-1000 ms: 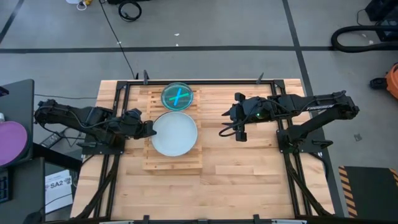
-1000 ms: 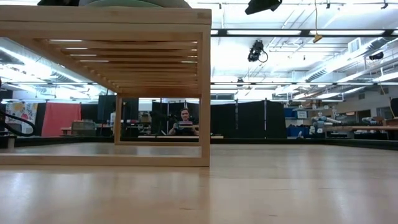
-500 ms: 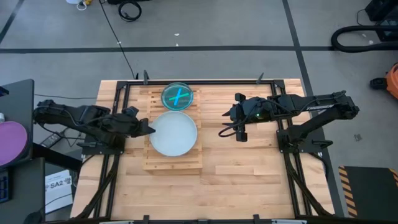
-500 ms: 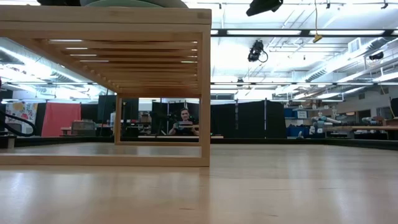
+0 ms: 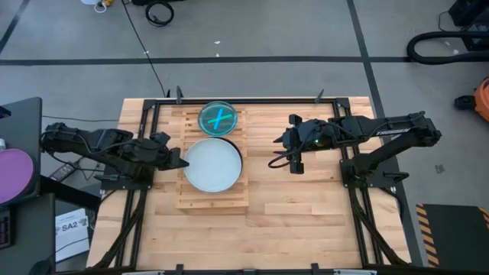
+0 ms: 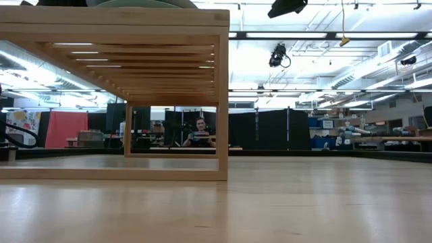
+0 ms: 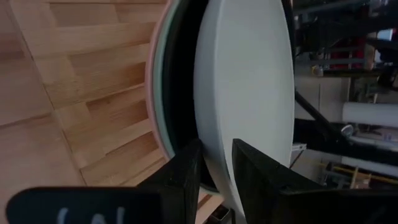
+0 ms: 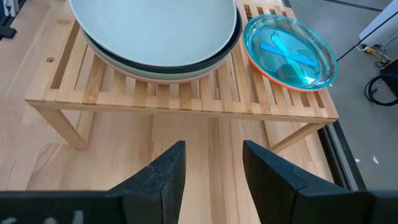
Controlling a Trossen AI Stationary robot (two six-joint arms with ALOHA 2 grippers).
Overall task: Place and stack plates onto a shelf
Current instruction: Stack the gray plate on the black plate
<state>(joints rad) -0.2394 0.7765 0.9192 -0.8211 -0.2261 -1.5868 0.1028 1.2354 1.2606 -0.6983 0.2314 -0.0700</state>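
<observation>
The light-wood slatted shelf point(image 5: 212, 200) point(image 8: 186, 99) point(image 6: 115, 27) stands on the plank table. A large whitish plate point(image 5: 214, 164) point(image 8: 155, 25) is over a black plate, with a pale mint-green one below that, on the shelf's middle. A small blue plate point(image 5: 218, 118) point(image 8: 289, 50) sits on an orange one at the shelf's far end. My left gripper point(image 5: 179, 161) point(image 7: 217, 177) holds the whitish plate's left rim. My right gripper point(image 5: 281, 142) point(image 8: 211, 180) hangs open to the right of the shelf, well away from it. My left gripper comes slanting down from the table's left, with one finger point(image 7: 186, 171) on either side of the whitish plate's left rim point(image 7: 214, 155). The plate is tilted, its left side lifted off the stack.
Bare planks point(image 5: 290, 206) lie right of and in front of the shelf. A purple disc point(image 5: 15, 172) sits on a side stand off the table's left. In the low view a person point(image 6: 200, 131) sits far behind the table.
My left gripper has moved up a little, still at the large plates' rim. The whitish plate has shifted a little left, baring the black plate's right edge; the shelf stays as it was.
</observation>
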